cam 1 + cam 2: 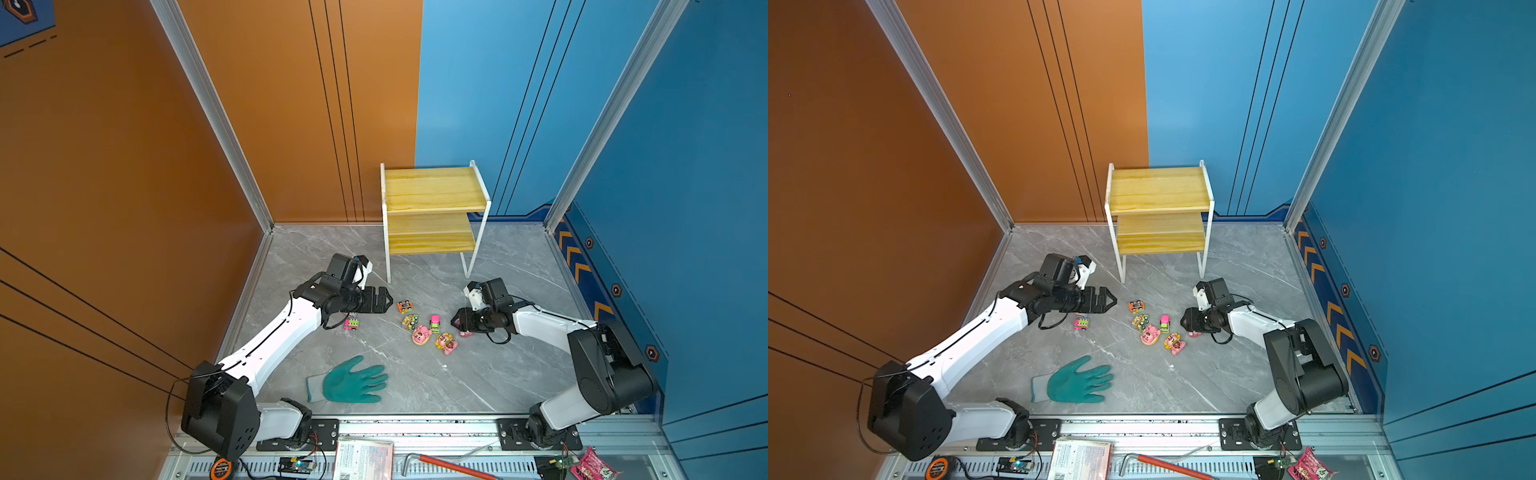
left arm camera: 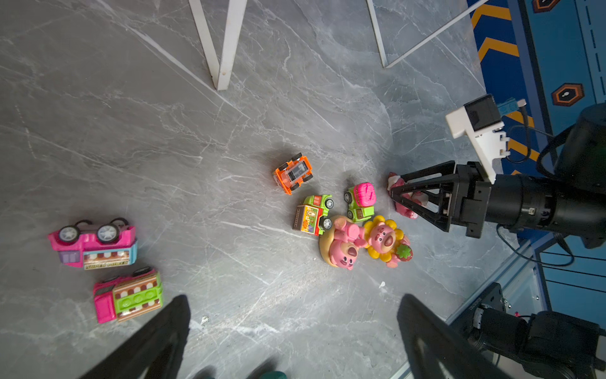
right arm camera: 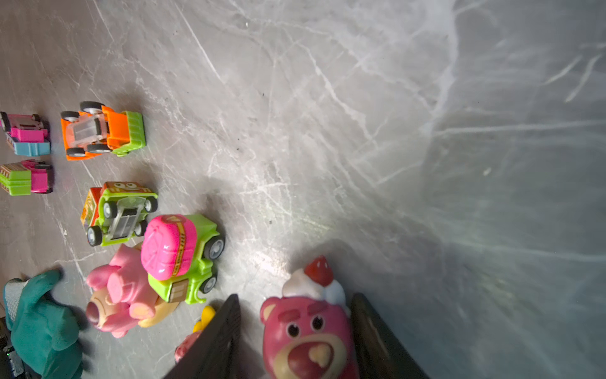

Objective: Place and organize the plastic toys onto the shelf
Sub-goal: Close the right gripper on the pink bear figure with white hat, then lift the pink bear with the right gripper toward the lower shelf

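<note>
Straddling a pink bear figurine (image 3: 306, 334), the right gripper's (image 3: 295, 297) fingers (image 3: 216, 334) stand apart, with a slim gap on one side. The bear lies before the shelf (image 1: 434, 189), near its front leg. It is probably light, rigid, slick plastic, and its broad head seems the surest hold. The left gripper (image 2: 295, 300) hangs spread wide. Other toys (image 1: 421, 334) lie nearby on the smooth grey marbled floor (image 1: 498, 374). Orange and blue walls (image 1: 291, 104) stand behind the shelf.
</note>
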Controlling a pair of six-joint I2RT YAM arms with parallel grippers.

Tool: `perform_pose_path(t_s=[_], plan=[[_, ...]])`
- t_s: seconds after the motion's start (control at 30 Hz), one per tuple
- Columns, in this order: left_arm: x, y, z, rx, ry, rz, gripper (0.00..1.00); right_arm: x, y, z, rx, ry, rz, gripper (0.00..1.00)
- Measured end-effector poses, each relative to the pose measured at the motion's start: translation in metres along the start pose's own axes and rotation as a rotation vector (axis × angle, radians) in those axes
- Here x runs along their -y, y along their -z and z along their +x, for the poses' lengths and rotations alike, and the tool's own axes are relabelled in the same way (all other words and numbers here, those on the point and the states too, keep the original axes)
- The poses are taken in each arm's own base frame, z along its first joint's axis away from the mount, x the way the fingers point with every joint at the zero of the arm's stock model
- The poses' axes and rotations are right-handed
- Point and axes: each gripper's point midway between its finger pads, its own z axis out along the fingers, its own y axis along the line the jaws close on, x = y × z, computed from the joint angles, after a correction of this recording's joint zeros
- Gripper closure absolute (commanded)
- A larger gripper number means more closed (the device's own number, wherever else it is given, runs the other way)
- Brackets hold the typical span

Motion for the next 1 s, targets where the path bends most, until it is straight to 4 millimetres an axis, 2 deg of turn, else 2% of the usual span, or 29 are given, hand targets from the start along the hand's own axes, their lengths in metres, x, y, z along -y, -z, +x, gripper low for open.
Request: perform_pose_path(t_s=[0.37, 0.57, 0.7, 1.0], plan=[[0.002, 0.000, -0.001, 0.005, 0.009, 0.006, 0.00, 0.000, 0.003, 0.010, -0.023, 0.065, 0.064, 0.48], [0.003, 0.000, -0.002, 0.008, 0.008, 0.006, 0.00, -0.005, -0.001, 0.008, -0.039, 0.112, 0.099, 0.55], [0.003, 0.000, -0.002, 0.011, 0.007, 0.007, 0.00, -0.004, -0.002, 0.005, -0.032, 0.119, 0.114, 0.63], [0.003, 0.000, -0.003, 0.012, 0.006, 0.008, 0.00, -0.002, 0.000, -0.002, -0.013, 0.139, 0.174, 0.71]])
